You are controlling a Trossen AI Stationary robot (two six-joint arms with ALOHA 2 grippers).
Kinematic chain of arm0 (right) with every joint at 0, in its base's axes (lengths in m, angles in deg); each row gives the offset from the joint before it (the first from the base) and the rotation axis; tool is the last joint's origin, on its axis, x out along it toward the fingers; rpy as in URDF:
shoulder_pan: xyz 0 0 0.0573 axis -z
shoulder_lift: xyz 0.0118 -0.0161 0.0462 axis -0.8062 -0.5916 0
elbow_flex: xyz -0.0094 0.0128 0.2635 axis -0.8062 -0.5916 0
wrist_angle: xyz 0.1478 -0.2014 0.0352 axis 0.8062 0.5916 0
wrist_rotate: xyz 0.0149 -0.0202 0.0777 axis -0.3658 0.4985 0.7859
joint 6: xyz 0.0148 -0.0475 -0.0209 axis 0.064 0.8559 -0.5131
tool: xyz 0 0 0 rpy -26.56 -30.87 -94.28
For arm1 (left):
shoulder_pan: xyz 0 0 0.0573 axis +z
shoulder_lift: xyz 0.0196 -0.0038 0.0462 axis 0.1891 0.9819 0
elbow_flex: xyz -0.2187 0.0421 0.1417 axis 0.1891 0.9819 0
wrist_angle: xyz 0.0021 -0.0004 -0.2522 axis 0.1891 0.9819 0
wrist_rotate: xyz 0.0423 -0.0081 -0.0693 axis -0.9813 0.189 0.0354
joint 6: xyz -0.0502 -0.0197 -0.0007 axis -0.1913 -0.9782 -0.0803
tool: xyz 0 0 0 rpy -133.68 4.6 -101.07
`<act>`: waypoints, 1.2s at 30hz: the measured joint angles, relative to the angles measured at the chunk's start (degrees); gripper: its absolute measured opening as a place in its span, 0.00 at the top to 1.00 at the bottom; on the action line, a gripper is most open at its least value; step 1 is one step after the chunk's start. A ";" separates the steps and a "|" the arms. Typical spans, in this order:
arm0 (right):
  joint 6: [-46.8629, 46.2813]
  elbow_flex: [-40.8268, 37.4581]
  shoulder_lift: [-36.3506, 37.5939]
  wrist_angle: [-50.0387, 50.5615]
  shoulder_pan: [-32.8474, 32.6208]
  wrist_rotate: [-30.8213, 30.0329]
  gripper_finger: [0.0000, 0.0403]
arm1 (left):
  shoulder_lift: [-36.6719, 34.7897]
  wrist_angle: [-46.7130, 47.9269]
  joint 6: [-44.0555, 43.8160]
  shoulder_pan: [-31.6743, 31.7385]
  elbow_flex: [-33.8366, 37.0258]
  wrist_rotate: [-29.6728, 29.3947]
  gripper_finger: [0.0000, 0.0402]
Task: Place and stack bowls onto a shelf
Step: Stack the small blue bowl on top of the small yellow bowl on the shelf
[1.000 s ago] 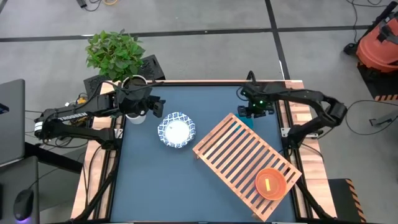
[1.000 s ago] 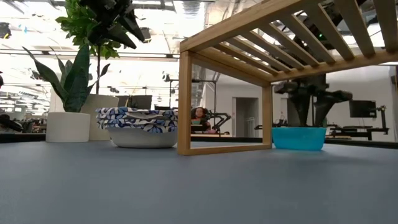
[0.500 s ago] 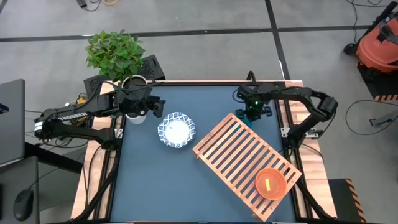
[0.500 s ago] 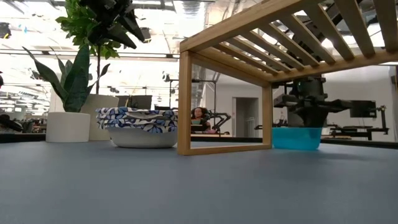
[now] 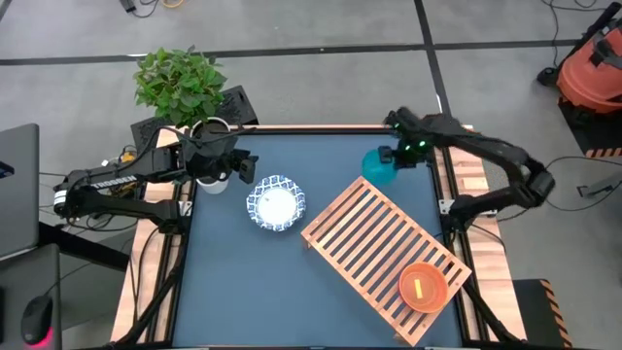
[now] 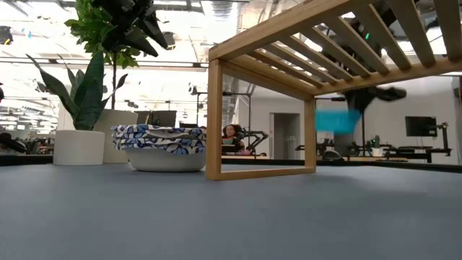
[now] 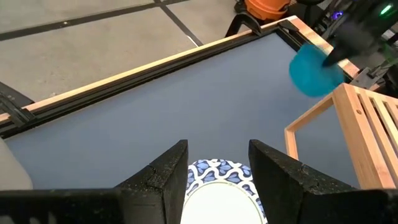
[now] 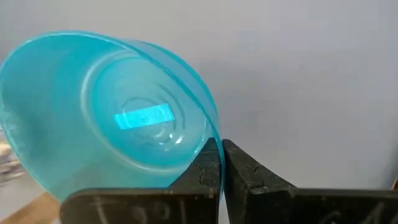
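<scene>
A teal bowl (image 5: pixel 378 165) hangs in the air at the far right of the table, beyond the far corner of the wooden slatted shelf (image 5: pixel 384 253); my right gripper (image 5: pixel 406 154) is shut on it. The bowl also shows in the right wrist view (image 8: pixel 106 112) and the low view (image 6: pixel 336 120). An orange bowl (image 5: pixel 423 285) sits on the shelf's near right end. A white bowl with a blue patterned rim (image 5: pixel 275 205) rests on the table left of the shelf. My left gripper (image 7: pixel 217 149) hovers open just above and behind it. My right gripper pinches the teal bowl's rim (image 8: pixel 210 138) at one spot, with one finger inside the bowl and one outside. The fingers come steeply from above. The bowl is lifted clear of the table and hangs tilted, its opening turned sideways toward the wrist.
A leafy plant (image 5: pixel 180 83) and a pale pot (image 6: pixel 79 146) stand at the far left corner, behind my left arm. The shelf lies slantwise across the right half of the table. Bare blue tabletop (image 5: pixel 243 282) lies at the near left.
My right gripper has come down onto the teal bowl beside the shelf's far corner, taken hold of it and risen. The bowl has left the table and now hangs tilted, a little farther toward the far edge.
</scene>
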 joint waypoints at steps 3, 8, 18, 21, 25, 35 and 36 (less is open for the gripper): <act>1.96 4.52 5.24 2.50 1.72 1.70 0.94 | 0.00 0.00 0.00 0.02 0.00 0.27 0.62; 2.35 12.99 13.03 4.06 1.62 5.91 0.94 | 0.00 -0.02 -0.04 0.01 0.00 0.63 0.62; 0.07 25.46 21.35 7.49 -15.38 10.70 0.94 | 0.00 -0.05 -0.17 0.02 0.00 2.11 0.62; -0.96 27.23 22.02 10.79 -24.15 10.59 0.94 | 0.00 -0.06 -0.17 0.02 0.00 2.46 0.62; -9.66 27.28 21.72 17.25 -38.15 7.87 0.94 | 0.00 -0.02 -0.20 0.02 0.00 4.56 0.62; -37.90 27.24 17.72 21.86 -71.20 -1.22 0.94 | 0.00 0.43 -0.20 0.02 0.00 6.27 0.62; -40.12 27.24 17.08 22.03 -73.52 -2.38 0.94 | 0.00 0.44 -0.17 0.02 0.00 6.12 0.62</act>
